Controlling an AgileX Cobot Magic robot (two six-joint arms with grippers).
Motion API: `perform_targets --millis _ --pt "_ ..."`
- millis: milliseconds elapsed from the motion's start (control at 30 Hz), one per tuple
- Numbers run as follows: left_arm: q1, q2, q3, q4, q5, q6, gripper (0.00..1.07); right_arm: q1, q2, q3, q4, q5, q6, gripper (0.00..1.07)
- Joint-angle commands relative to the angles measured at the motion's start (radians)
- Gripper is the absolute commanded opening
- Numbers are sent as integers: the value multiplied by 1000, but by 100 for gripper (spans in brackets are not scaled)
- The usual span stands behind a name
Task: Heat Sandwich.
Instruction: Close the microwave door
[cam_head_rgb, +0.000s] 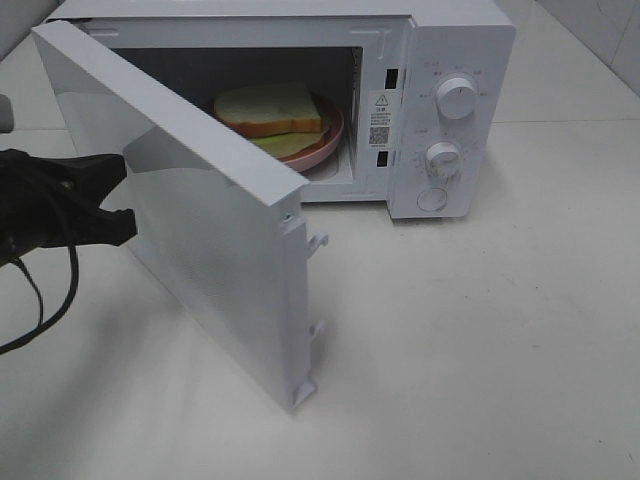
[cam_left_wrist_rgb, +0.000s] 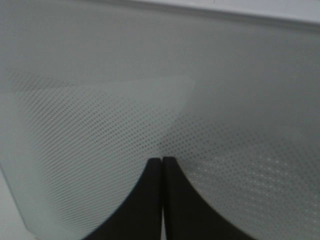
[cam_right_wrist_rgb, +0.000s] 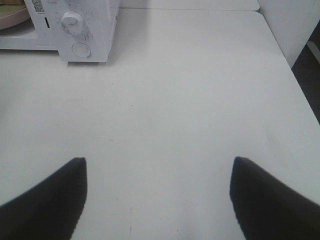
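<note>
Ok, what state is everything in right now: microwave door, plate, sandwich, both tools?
Microwave door: open, standing partway out.
Pink plate: inside the microwave, loaded.
Sandwich: lying on the plate, inside.
Left tool: shut, empty, tips at the door's outer face.
Right tool: open, empty, above the table.

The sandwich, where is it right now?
In the high view, the sandwich lies on the pink plate inside the white microwave, upper middle, left of its knobs; the door stands open.
</note>
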Motion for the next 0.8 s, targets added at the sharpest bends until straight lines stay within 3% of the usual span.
perform_targets --millis 33,300,800 --pt "-73 41 -50 -65 -5 16 0 -7 -26 0 2 -6 -13 76" --pt "-153 104 -138 -128 32 17 0 -7 -26 0 2 -6 -13 76" --pt "-275 244 -405 -207 153 50 0 -7 -26 0 2 -6 -13 76"
